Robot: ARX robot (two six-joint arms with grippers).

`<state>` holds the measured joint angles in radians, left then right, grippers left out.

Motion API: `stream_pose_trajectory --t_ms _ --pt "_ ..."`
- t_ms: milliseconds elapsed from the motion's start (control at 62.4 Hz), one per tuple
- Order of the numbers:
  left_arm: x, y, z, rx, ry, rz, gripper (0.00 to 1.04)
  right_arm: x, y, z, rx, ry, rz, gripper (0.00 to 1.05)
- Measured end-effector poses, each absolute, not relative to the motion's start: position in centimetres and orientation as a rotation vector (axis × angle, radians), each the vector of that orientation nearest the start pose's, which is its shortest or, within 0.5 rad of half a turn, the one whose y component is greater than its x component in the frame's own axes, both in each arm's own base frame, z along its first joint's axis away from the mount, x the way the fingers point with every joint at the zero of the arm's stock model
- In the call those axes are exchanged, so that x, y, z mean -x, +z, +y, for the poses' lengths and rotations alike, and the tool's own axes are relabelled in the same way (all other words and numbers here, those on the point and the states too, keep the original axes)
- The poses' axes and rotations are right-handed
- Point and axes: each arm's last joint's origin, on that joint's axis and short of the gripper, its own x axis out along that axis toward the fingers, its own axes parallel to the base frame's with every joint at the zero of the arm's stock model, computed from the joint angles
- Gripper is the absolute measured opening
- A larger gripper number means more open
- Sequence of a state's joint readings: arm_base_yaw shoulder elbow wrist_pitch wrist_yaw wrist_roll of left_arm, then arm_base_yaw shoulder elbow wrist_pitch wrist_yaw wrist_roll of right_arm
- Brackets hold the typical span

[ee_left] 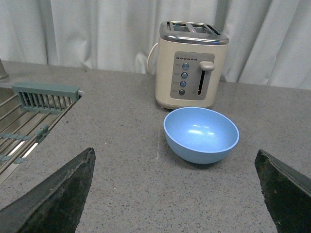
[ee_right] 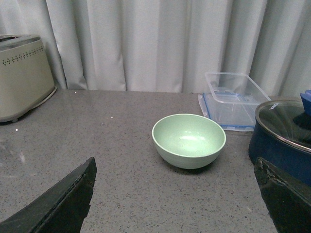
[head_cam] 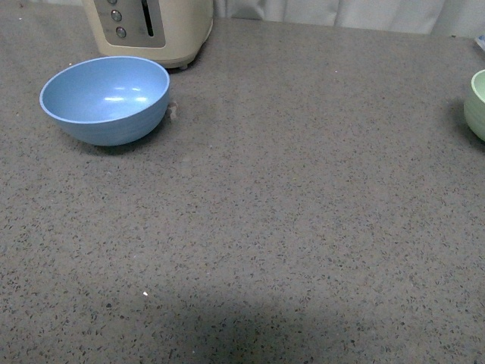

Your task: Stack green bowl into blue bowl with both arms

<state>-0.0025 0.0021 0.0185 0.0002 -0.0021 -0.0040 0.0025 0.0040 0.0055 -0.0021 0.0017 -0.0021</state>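
Note:
The blue bowl (head_cam: 106,98) stands upright and empty on the grey counter at the far left, in front of a toaster. It also shows in the left wrist view (ee_left: 201,134), ahead of my open left gripper (ee_left: 175,194), whose black fingertips (ee_left: 58,194) are wide apart and short of it. The green bowl (head_cam: 477,104) is cut off by the right edge of the front view. In the right wrist view the green bowl (ee_right: 189,140) stands upright and empty ahead of my open right gripper (ee_right: 175,194). Neither arm shows in the front view.
A cream toaster (head_cam: 151,30) stands just behind the blue bowl. A sink with a dish rack (ee_left: 29,116) lies left of it. A clear plastic container (ee_right: 233,99) and a dark blue lidded pot (ee_right: 286,136) stand beside the green bowl. Curtains hang behind the counter.

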Motion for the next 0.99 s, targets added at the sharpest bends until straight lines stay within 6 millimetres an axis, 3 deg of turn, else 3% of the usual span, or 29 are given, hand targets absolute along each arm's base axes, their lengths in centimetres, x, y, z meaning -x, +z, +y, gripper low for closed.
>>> stream_pose_trajectory --t_ms 993 --pt "-9.67 16.97 -0.02 0.004 0.000 -0.017 0.98 -9.76 16.49 0.02 0.002 0.001 0.001 0.95"
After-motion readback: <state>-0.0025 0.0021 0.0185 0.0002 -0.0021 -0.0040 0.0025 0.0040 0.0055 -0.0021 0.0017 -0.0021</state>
